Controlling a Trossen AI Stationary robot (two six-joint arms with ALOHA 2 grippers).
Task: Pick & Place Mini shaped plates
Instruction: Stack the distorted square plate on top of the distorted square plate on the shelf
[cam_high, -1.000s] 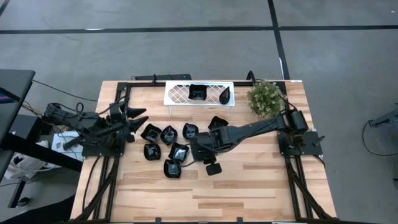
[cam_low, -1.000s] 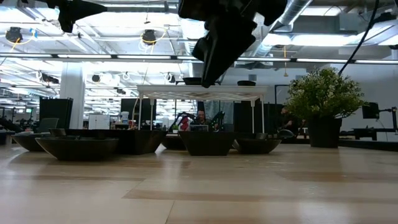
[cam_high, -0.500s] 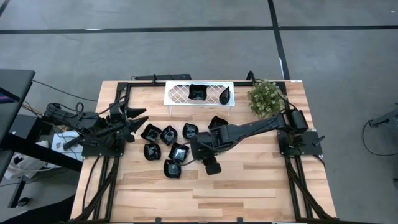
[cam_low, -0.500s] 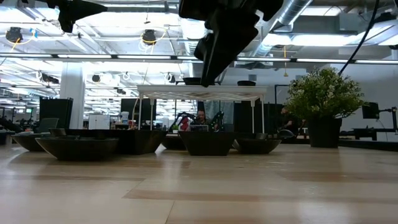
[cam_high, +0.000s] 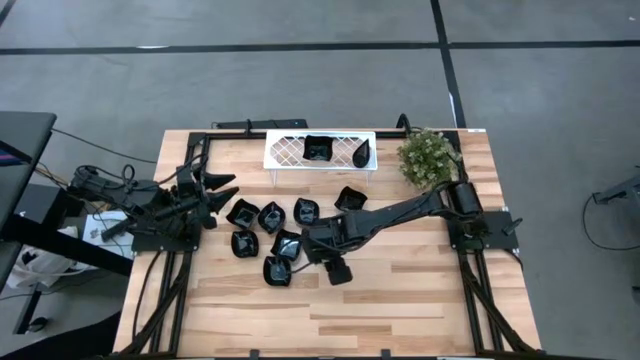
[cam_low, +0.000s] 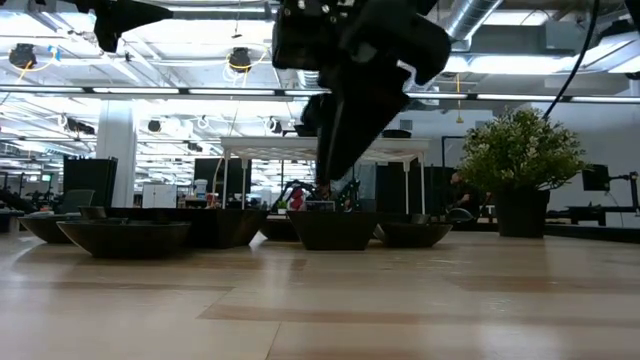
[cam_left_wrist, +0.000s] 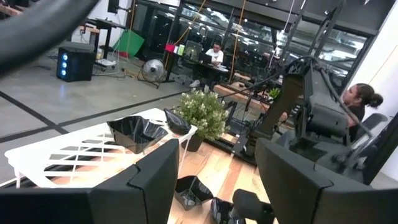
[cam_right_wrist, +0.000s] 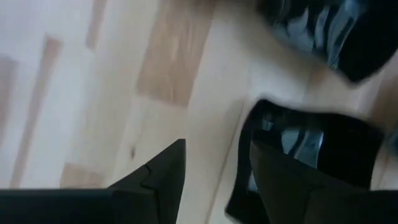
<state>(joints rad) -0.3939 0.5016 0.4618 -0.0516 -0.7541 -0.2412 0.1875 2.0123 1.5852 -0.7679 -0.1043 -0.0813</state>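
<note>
Right arm stretched diagonally from its base toward table (cam_high: 400, 300) centre, right gripper (cam_high: 306, 243) angled down, fingers (cam_right_wrist: 283, 186) apart, nothing between them. Left arm parked at table's left edge, left gripper (cam_high: 222, 186) raised, fingers (cam_left_wrist: 152, 180) spread wide.

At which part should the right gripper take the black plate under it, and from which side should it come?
Take the raised rim of the plate, coming from above: it lies flat, hollow up, so one finger goes inside, one outside. The right gripper hangs with open jaws over that rim. Neighbouring plates crowd its sides.
</note>
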